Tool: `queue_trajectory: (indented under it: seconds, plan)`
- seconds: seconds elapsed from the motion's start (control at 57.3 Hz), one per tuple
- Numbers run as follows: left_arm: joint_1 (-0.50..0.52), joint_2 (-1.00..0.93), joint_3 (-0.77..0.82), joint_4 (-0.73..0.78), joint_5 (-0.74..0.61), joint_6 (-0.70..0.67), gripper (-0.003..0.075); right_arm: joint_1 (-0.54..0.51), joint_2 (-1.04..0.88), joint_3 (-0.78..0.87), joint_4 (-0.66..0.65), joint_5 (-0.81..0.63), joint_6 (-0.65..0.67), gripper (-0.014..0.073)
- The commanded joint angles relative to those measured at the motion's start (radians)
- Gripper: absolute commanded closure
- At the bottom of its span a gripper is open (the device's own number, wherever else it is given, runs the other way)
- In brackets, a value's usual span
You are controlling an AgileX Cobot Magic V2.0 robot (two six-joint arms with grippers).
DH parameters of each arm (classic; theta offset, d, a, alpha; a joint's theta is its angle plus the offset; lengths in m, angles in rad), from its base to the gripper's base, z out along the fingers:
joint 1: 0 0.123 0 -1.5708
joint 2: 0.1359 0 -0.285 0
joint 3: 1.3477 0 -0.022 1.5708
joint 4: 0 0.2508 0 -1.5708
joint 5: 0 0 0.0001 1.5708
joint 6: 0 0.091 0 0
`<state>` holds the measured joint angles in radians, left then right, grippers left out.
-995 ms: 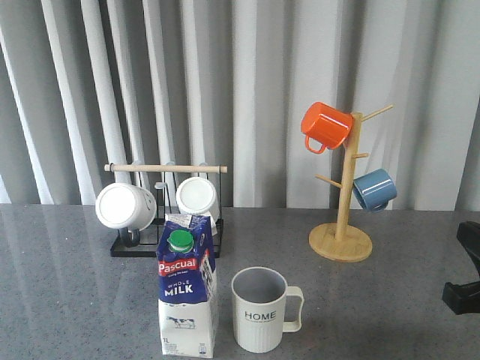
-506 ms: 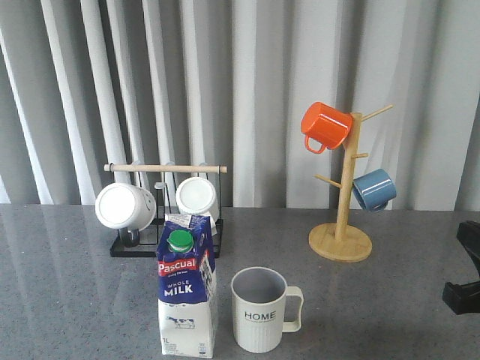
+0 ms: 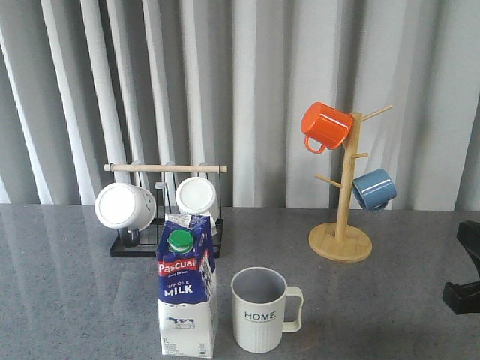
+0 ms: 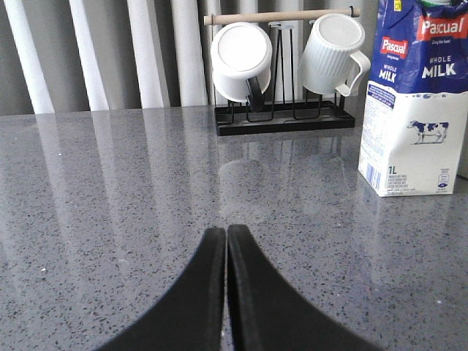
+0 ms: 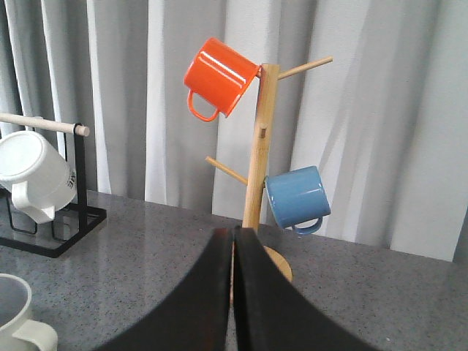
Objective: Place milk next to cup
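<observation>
The milk carton (image 3: 187,285) stands upright near the front edge of the grey table (image 3: 75,300), a little left of the middle, its green cap (image 3: 179,239) facing forward. Just beside it on its right, with a narrow gap between them, stands the cup (image 3: 259,309) marked "HOME" — handle turned toward the right edge. Nothing grips either one.

The left gripper (image 4: 225,238) hovers low over the table to the left of the carton, its fingers pressed together and empty. The right gripper (image 5: 234,238) has its fingers together too — holding nothing.

Behind the carton a black rack (image 3: 166,241) holds two white mugs (image 3: 125,205) on their sides. Toward the back right a wooden mug tree (image 3: 343,202) carries an orange mug (image 3: 326,126) and a blue mug (image 3: 374,189).
</observation>
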<state>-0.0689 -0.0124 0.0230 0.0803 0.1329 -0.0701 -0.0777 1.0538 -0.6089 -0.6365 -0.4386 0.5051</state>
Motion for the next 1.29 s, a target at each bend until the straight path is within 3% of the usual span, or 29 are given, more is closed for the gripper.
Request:
queue_trajectory:
  seconds: [0.0,0.838,1.012,1.187,1.274]
  plan:
    - [-0.001,-0.011,-0.014,0.002,-0.066,0.002,0.0727,-0.006,-0.016,-0.029,0.009,-0.066,-0.008,0.06]
    - [-0.001,-0.011,-0.014,0.002,-0.066,0.002,0.0727,-0.005,-0.024,-0.027,0.006,-0.052,-0.007,0.06]
    - [-0.001,-0.011,-0.014,0.002,-0.066,0.002,0.0727,0.012,-0.197,0.007,0.054,0.135,0.007,0.06]
    - [-0.001,-0.011,-0.014,0.003,-0.066,0.002,0.0727,0.2,-0.434,0.079,0.062,0.357,-0.118,0.06]
    - [-0.001,-0.011,-0.014,0.003,-0.066,0.002,0.0727,0.264,-0.539,0.124,0.08,0.428,-0.094,0.06]
